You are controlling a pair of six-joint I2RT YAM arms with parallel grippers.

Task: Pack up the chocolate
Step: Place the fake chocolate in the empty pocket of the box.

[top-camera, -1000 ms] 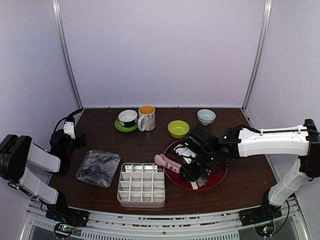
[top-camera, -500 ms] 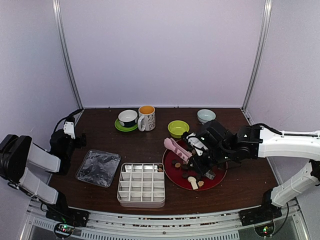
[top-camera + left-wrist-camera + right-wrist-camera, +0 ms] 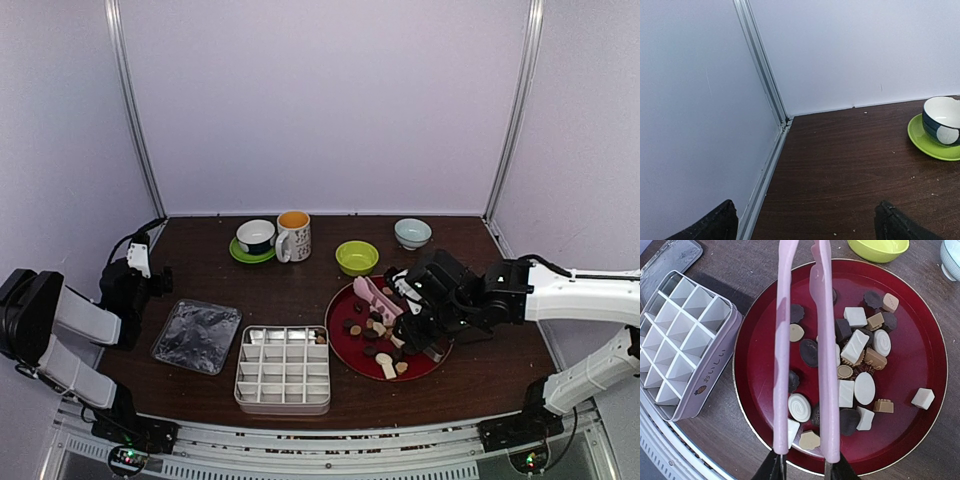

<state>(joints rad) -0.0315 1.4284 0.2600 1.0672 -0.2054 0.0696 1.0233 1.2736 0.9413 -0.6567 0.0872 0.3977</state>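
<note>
Many small chocolate pieces [image 3: 856, 347], round, square and oblong, lay on a glossy red plate [image 3: 912, 330] beside the gridded metal tin [image 3: 715, 375]. We saw our right pincer [image 3: 803, 471] clamping smooth pink tongs [image 3: 782, 340] above them; our left pincer [image 3: 805, 225] gaped wide, empty.

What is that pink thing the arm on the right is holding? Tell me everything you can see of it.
They are pink tongs: two long, flat, smooth strips, plastic by the look, running side by side with a narrow gap between them. The jaws of the right arm clamp them near one end; the far tips run out of the wrist view. The tongs hang over the red plate of chocolates, casting shadows on it and apparently not touching it.
</note>
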